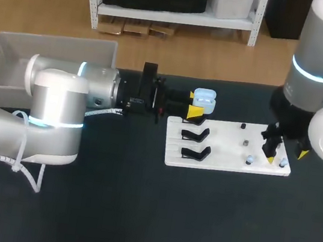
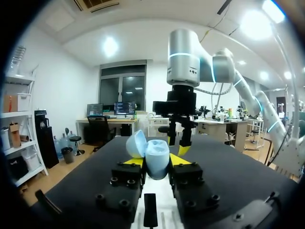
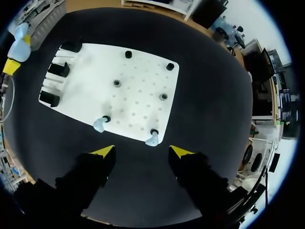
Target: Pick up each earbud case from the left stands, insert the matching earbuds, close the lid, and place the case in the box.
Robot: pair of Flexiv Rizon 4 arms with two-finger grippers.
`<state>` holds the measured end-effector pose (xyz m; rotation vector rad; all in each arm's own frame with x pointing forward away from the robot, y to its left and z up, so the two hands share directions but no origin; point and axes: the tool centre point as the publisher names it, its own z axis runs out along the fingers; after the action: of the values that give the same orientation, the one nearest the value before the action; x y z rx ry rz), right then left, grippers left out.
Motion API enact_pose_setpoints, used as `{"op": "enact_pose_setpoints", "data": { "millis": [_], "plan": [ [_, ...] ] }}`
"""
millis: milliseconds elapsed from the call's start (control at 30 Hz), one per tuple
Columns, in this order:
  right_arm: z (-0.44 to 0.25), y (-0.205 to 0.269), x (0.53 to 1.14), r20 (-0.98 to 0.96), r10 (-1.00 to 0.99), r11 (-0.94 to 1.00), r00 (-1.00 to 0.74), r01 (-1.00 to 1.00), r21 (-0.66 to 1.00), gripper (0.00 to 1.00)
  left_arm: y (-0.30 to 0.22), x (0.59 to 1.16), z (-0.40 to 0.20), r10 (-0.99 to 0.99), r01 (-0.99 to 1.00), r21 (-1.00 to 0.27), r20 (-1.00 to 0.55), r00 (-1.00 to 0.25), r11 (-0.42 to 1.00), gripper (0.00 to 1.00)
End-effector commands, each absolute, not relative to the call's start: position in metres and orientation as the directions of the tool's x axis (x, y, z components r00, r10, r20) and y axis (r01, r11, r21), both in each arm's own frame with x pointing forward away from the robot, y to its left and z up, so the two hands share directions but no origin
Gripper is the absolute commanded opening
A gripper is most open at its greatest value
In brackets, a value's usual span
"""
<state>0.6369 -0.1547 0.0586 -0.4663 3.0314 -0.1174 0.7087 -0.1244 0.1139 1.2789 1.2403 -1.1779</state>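
The very bottom of the head view is bare desk point(image 1: 135, 214), with nothing in the way from either side. The left arm point(image 1: 59, 112) lies across the upper left and bars the straight way between the box point(image 1: 12, 62) and the white board point(image 1: 224, 148). Along the board's left edge, black stands point(image 1: 194, 153) crowd the space just below the left hand point(image 1: 195, 106), which clamps the earbud case point(image 1: 204, 99). The board's middle is open apart from small pegs point(image 1: 246, 143). At its right edge the right hand point(image 3: 143, 151) hangs with its fingers spread, near two earbuds point(image 3: 99, 125).
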Motion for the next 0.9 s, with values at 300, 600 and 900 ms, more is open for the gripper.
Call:
{"op": "enact_pose_setpoints", "data": {
  "millis": [300, 600, 900],
  "plan": [
    [0.046, -0.161, 0.639, -0.086, -0.279, 0.956, -0.956, -0.269, -0.117, 0.5, -0.125, 0.71, 0.113, 0.068, 1.0, 0.013, -0.998, 0.015, -0.021, 0.0],
    [0.04, -0.164, 0.641, -0.107, -0.277, 0.955, -0.955, -0.261, -0.141, 0.47, -0.125, 0.71, 0.113, 0.068, 1.0, 0.013, -0.998, 0.015, -0.021, 0.0],
    [0.034, -0.166, 0.642, -0.122, -0.268, 0.956, -0.956, -0.249, -0.152, 0.39, -0.125, 0.71, 0.113, 0.068, 1.0, 0.013, -0.998, 0.015, -0.021, 0.0]
  ]
}}
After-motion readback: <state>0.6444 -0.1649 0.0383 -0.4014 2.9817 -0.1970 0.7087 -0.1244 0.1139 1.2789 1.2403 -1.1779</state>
